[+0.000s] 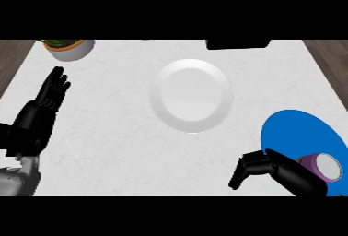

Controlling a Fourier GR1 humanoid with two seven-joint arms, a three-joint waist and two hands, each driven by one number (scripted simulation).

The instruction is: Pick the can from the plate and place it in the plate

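My right hand [272, 171] curls beside the small purple can with a silver lid [322, 166] lying on the round blue plate [292, 126], holding nothing; a nudge might roll it. My left hand [42, 108] rests open.

The can [322, 166] lies partly behind the right robot hand [275, 171], so only its purple side and pale end show. The blue plate [292, 126] runs off the right edge. A potted plant [68, 47] and a black object [238, 44] are cut by the top edge; what the black object is cannot be told. The left forearm [17, 179] leaves the view at the lower left.
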